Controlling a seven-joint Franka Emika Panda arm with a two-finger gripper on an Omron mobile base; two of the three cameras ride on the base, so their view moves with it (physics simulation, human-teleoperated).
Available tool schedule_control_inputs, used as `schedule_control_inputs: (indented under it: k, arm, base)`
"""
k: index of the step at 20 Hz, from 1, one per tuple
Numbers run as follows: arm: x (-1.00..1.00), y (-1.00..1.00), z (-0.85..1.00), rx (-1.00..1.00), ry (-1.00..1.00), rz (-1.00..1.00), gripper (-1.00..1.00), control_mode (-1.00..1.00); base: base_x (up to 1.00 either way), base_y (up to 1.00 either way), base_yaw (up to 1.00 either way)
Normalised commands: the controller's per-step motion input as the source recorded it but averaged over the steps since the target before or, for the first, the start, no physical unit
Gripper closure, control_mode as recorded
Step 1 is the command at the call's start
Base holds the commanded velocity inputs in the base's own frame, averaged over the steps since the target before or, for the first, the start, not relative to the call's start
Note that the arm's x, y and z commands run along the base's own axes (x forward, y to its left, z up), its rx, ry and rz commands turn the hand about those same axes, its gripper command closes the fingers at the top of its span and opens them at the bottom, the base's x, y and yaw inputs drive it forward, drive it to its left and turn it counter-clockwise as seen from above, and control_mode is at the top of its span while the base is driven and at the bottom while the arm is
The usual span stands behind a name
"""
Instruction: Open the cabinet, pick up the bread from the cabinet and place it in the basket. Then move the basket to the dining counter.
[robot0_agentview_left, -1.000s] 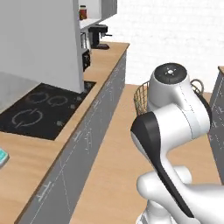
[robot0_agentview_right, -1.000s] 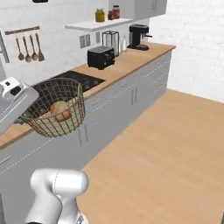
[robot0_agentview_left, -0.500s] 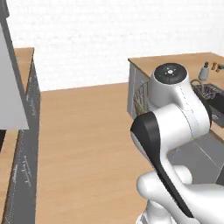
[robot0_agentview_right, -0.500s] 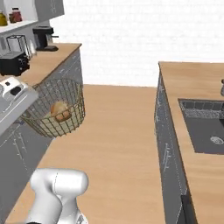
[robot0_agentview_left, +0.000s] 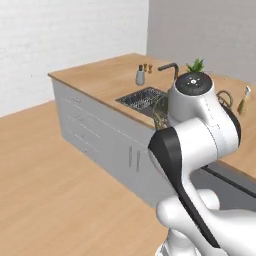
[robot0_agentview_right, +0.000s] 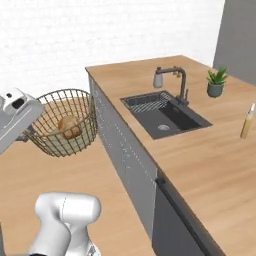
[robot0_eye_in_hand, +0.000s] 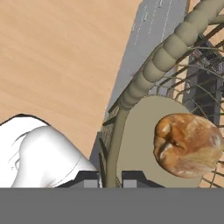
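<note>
In the left base view the arm hides nearly all of the basket, leaving a sliver of wire at its left side, and covers part of the sink. In the right base view the left edge cuts off the hand holding the basket. In the hand view the basket rim runs off the top right, and the fingertips are cut at the bottom.
</note>
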Motion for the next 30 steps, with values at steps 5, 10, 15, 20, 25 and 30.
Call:
schedule_control_inputs:
  k: [5,10,15,20,25,30]
  arm:
    - [0.00,0.00,0.00,0.00,0.00,0.00,1.00,1.00]
    - [0.00,0.00,0.00,0.00,0.00,0.00,1.00,1.00]
    - [0.00,0.00,0.00,0.00,0.00,0.00,1.00,1.00]
    - [0.00,0.00,0.00,0.00,0.00,0.00,1.00,1.00]
    - [0.00,0.00,0.00,0.00,0.00,0.00,1.00,1.00]
    - [0.00,0.00,0.00,0.00,0.00,0.00,1.00,1.00]
  base:
    - [-0.81,-0.43,-0.49]
    - [-0.49,-0.43,-0.39]
    - [-0.14,-0.35,-0.35]
    - [-0.01,-0.56,-0.26]
    - [0.00,-0.93,0.05]
    - [0.00,-0.87,0.21]
